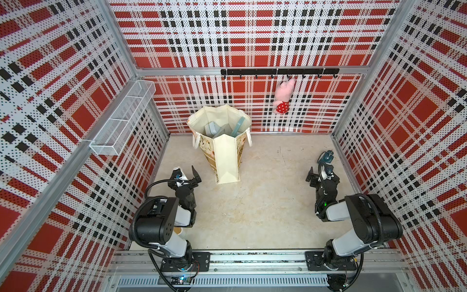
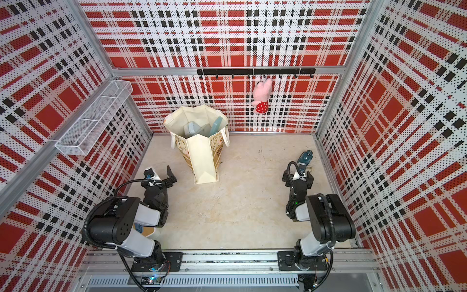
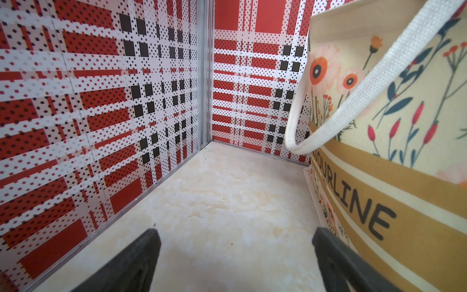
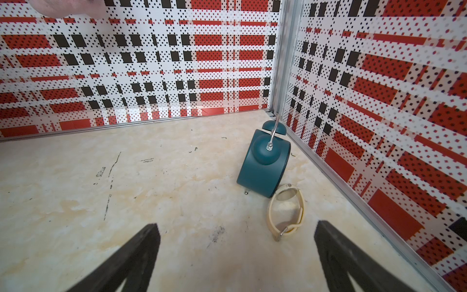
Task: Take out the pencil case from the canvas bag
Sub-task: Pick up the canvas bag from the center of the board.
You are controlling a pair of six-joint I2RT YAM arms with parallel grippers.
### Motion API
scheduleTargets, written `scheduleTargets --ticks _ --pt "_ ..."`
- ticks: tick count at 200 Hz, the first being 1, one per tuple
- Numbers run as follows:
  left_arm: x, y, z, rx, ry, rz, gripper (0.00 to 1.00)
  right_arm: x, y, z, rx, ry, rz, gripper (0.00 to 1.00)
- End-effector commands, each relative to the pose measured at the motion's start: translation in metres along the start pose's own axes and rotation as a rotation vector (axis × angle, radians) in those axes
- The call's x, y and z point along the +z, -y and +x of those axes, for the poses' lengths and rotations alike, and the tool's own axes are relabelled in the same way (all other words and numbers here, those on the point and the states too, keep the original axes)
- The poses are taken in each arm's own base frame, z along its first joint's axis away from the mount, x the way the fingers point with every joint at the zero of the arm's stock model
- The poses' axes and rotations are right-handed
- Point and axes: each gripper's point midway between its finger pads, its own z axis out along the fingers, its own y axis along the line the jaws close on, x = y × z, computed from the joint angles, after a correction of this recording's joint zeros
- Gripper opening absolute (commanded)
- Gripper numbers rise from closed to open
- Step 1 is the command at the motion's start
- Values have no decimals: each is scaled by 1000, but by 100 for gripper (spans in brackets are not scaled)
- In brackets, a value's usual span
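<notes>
The canvas bag [image 1: 225, 156] [image 2: 203, 156] stands upright and open at the back of the floor, left of centre. Pale blue-grey things [image 1: 214, 130] lie in its mouth; which of them is the pencil case I cannot tell. My left gripper [image 1: 186, 174] [image 2: 160, 174] is low, in front and to the left of the bag, open and empty. In the left wrist view the bag's flower-printed face [image 3: 404, 177] and a white handle [image 3: 353, 101] are close beside one finger of that gripper [image 3: 233, 235]. My right gripper [image 1: 322, 174] [image 4: 236, 227] is open and empty near the right wall.
A teal alarm clock [image 4: 264, 164] [image 1: 326, 156] and a cream watch [image 4: 286, 212] lie just ahead of the right gripper by the right wall. A wire basket [image 1: 123, 113] hangs on the left wall. A pink plush [image 1: 284, 96] hangs from the back hook rail.
</notes>
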Motion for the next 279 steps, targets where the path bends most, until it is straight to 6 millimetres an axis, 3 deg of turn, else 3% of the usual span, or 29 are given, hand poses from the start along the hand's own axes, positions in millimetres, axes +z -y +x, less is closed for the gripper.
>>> scheduleTargets --ticks 1,43,55,84,123,160,188,214,235,255,279 --pt "-1 0 -3 -4 12 6 98 0 1 -5 -1 23 5 100" --pt "-11 -9 -8 -5 36 -85 98 -2 -3 -7 -5 29 -22 100" --pt "-24 -5 -19 -1 88 -60 98 -6 -9 -13 -20 40 -59 100" --pt "-43 -17 -37 33 118 -236 98 -14 -4 -36 -2 38 -46 100" --pt "-31 -7 -51 -38 40 -239 98 -19 -11 -57 113 -29 -94 100" --pt "-16 0 -61 -177 -50 -263 98 -18 -23 -62 224 -164 -145 100" --pt "-14 8 -69 -273 -105 -232 98 -20 -10 -63 340 -245 -45 100" --pt "-15 0 -77 -341 -166 -288 98 -32 -11 -76 428 -219 -76 100" --pt "-4 6 -78 -321 -269 -256 98 -36 -11 -81 475 -251 -66 100" --pt "6 10 -82 -325 -351 -191 98 -40 -42 -94 461 -279 -248 100" --pt "15 16 -105 -326 -380 -99 98 -43 -77 -105 456 -326 -387 100"
